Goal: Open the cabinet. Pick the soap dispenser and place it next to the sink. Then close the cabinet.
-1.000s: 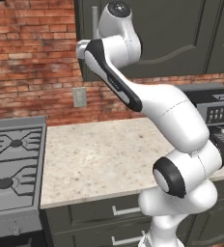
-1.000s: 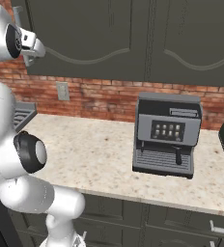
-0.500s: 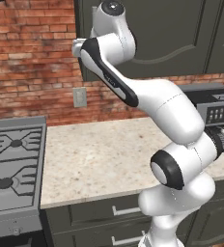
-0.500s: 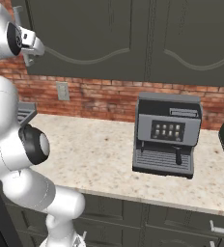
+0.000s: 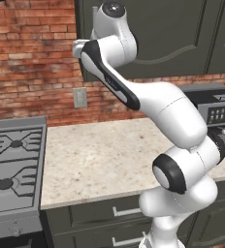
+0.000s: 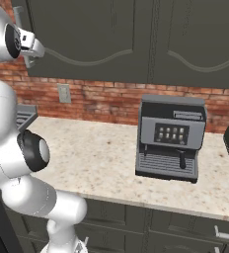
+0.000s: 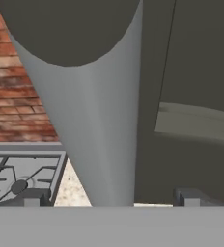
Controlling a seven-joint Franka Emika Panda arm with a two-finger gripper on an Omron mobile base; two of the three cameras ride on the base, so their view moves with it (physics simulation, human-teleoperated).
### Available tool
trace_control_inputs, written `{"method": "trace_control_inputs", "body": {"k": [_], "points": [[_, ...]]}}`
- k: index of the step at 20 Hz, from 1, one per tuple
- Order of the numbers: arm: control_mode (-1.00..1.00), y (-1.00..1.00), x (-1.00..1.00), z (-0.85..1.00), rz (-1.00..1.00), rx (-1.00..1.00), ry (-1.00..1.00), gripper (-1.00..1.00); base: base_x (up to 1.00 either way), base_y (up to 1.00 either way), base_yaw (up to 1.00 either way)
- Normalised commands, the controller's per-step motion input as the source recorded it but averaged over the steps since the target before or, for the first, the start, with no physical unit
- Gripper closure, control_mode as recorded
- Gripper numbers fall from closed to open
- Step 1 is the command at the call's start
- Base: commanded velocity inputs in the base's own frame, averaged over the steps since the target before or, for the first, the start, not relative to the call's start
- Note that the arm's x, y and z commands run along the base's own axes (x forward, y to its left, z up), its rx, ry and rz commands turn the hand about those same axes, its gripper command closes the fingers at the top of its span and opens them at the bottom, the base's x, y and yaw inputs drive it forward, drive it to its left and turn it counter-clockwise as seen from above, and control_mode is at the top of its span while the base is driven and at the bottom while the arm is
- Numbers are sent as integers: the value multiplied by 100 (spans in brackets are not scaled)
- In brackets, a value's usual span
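- Cabinet [image 6: 136, 39]: doors shut, spanning the top of the right base view above the brick wall.
- Handle [image 7: 92, 120]: silver bar, very close to the hand camera, running from top centre to bottom centre of the frame.
- Gripper [image 7: 109, 198]: jaws spread wide, one fingertip [image 7: 29, 198] at lower left and one at lower right, the handle between them (contact cannot be judged).
- Coffee machine [image 6: 171, 138]: on the counter [image 6: 96, 153], right of centre.
- Stove [image 5: 12, 169]: lower left of the left base view.
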Motion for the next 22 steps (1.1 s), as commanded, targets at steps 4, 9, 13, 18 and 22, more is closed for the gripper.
{"method": "trace_control_inputs", "body": {"k": [4,9,13,18,22], "points": [[-100,0,0,0,0,0,0,-100,0,0,0],[-100,0,0,0,0,0,0,100,0,0,0],[-100,0,0,0,0,0,0,100,0,0,0],[-100,0,0,0,0,0,0,100,0,0,0],[-100,0,0,0,0,0,0,100,0,0,0]]}}
